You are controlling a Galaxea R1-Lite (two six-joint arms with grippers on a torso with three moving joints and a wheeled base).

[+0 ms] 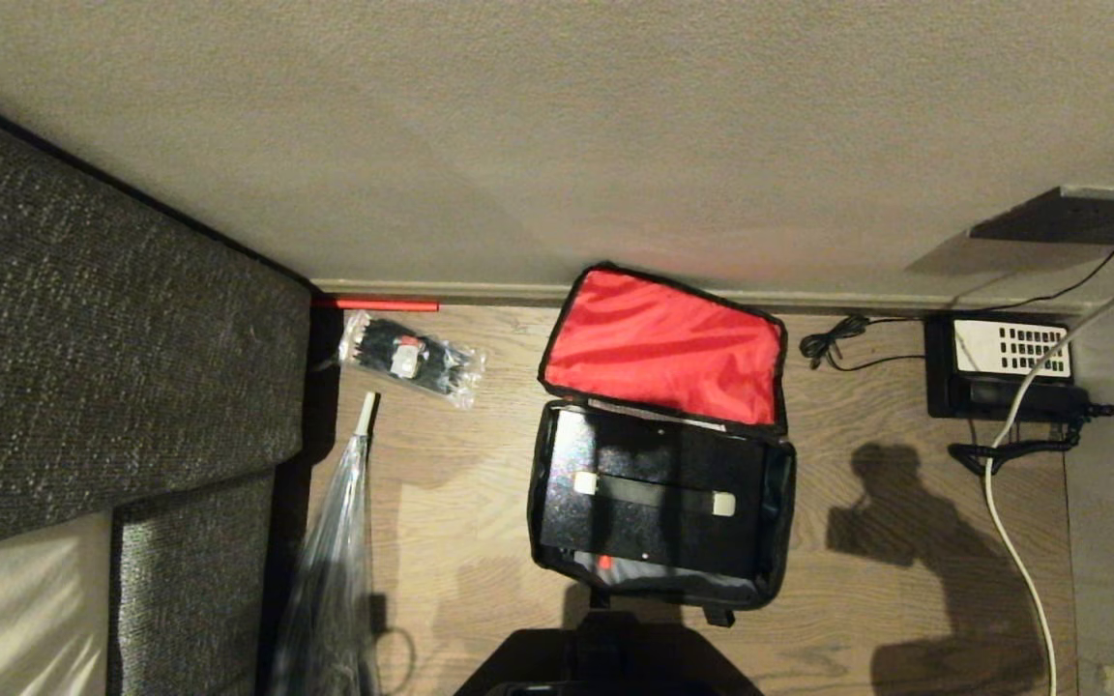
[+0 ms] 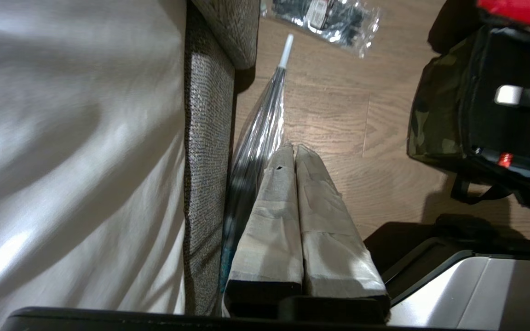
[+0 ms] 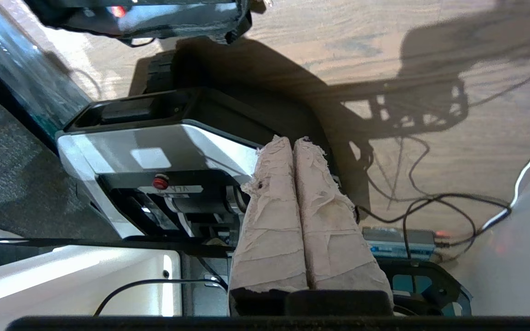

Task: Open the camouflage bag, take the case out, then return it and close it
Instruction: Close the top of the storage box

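Note:
The camouflage bag point(image 1: 781, 503) lies on the wooden floor against the wall, with its lid thrown back and the red lining point(image 1: 663, 343) facing up. Inside it lies the black case point(image 1: 615, 532), whose dark handle point(image 1: 654, 491) has pale ends. Of my arms, only the right gripper's fingertips show in the head view. My left gripper point(image 2: 295, 149) is shut and empty, hanging above the floor to the left of the bag's camouflage side point(image 2: 430, 119). Also shut and empty, my right gripper point(image 3: 292, 141) hangs over my own base point(image 3: 154, 147), well away from the bag.
A grey sofa point(image 1: 83, 338) fills the left side, with a clear folded umbrella point(image 1: 335, 561) beside it. A plastic packet of black parts point(image 1: 412, 360) lies left of the bag. To the right are a black telephone point(image 1: 1002, 367), dark cords and a white cable point(image 1: 1002, 503).

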